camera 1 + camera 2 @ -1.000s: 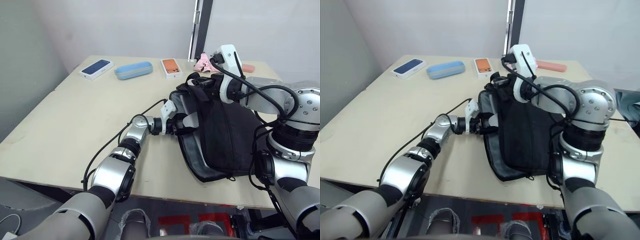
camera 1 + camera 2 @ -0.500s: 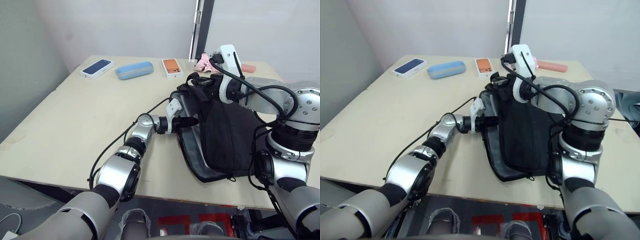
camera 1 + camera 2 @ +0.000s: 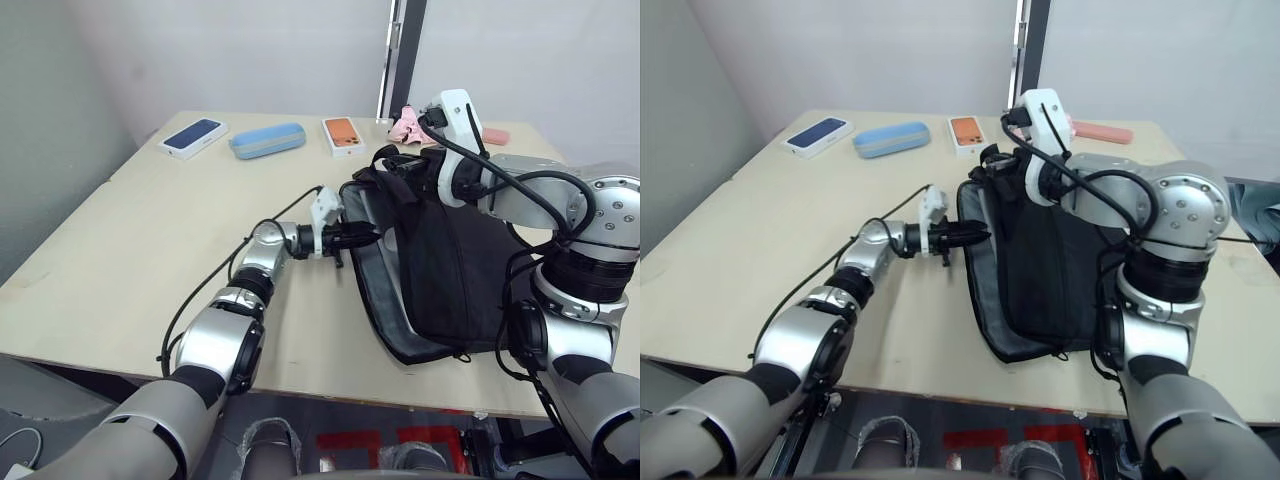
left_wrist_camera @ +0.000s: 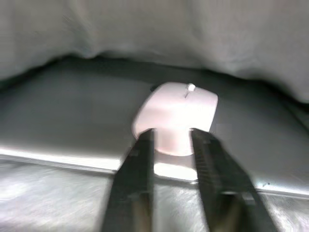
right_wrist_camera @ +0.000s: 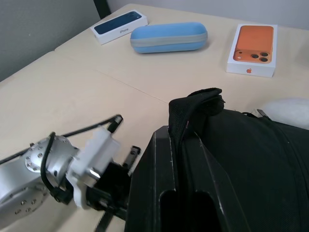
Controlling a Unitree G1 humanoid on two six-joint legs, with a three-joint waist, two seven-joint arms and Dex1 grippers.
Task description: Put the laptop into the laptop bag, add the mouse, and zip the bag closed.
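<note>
the left gripper [image 3: 352, 235] has let go of the mouse inside the laptop bag, but the mouse [image 4: 175, 117] could still slide out onto the table [image 3: 150, 240]. its two fingers are nearly shut and empty, fingertips right at the bag's open mouth. in the left wrist view the mouse rests on the laptop [image 4: 72, 125], which already lies inside under the lifted black flap, so my read is laptop in, mouse in, zip not done.

second risk: the right gripper [image 5: 186, 133] is clamped on the bag's upper edge and holds the mouth open. if that grip slips, the flap sags onto the left fingers and closes the gap. fabric is floppy, so i'd expect it to fold as soon as tension drops.

third: white mouse is smooth and lies loose in the bag, so it could shift or slide out.

surface: pale wooden tabletop. along the far side sit a blue phone box [image 3: 193, 137], a light blue case [image 3: 267, 140] and an orange phone box [image 3: 343, 136], all well apart from the bag. something pink [image 3: 405, 126] lies just behind the bag. plain light walls, dark vertical strip behind the table.
</note>
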